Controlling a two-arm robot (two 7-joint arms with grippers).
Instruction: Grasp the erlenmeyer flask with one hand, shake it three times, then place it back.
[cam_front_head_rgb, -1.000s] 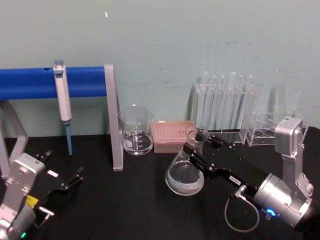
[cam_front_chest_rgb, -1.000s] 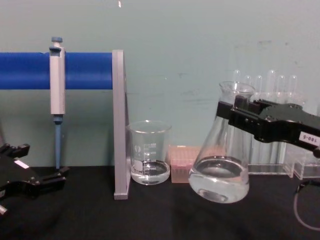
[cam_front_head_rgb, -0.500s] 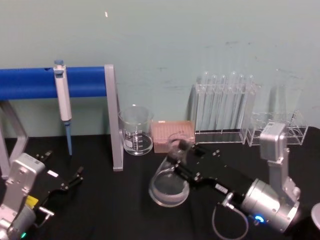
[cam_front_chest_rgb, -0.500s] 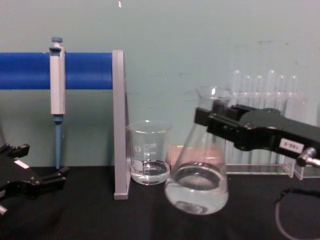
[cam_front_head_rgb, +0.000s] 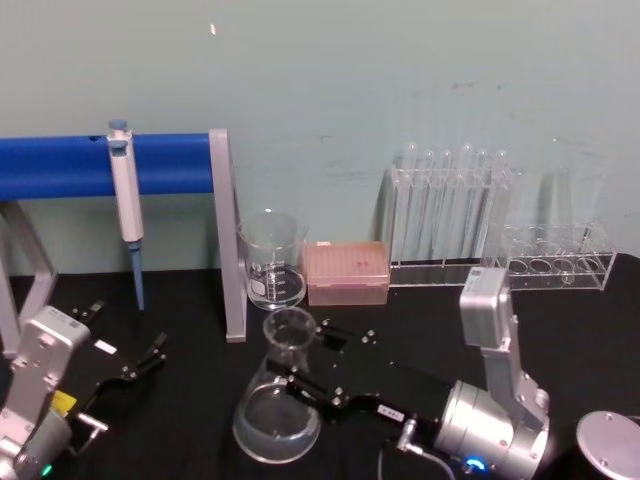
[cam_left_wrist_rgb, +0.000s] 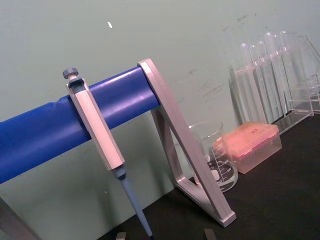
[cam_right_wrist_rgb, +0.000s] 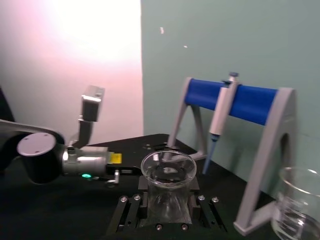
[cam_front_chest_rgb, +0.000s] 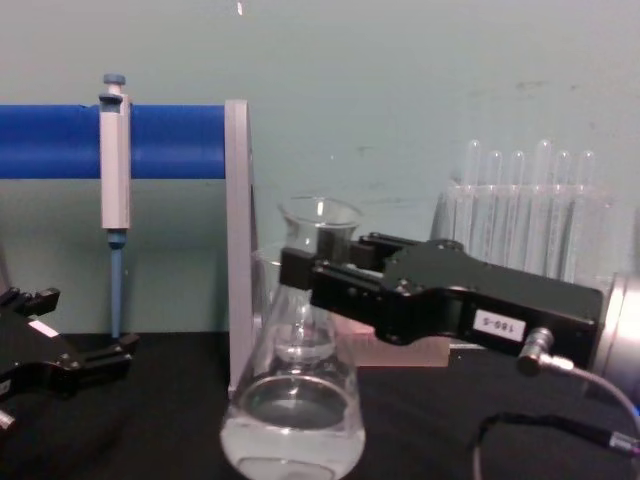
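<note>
Flask (cam_front_head_rgb: 278, 410) and my right hand (cam_front_head_rgb: 292, 378) have swung well to my left and closer to my body over the last second. A second ago the flask hung tilted in front of the test tube rack (cam_front_head_rgb: 450, 215). Half a second ago it was level with the pink tip box (cam_front_head_rgb: 345, 272). Now it sits in front of the beaker (cam_front_head_rgb: 272, 260), near the grey leg of the blue stand (cam_front_head_rgb: 60, 165), and in the chest view it looks close to upright. Clear liquid lies in its wide bottom. I cannot tell whether the base touches the black table (cam_front_head_rgb: 180, 420).

My right arm comes in from the lower right and stretches leftward across the table. The black hand lies roughly level, with the silver wrist (cam_front_head_rgb: 490, 440) behind it and a white label (cam_front_chest_rgb: 497, 325) on the side facing my chest. Its two fingers are clamped on the flask's narrow neck, one on each side, just under the flared rim. The right wrist view looks straight over that rim.

My left hand (cam_front_head_rgb: 128, 328) is parked low at my left, above the table, its fingers spread apart and holding nothing. The pipette (cam_front_head_rgb: 125, 200) hangs on the blue stand behind it.
</note>
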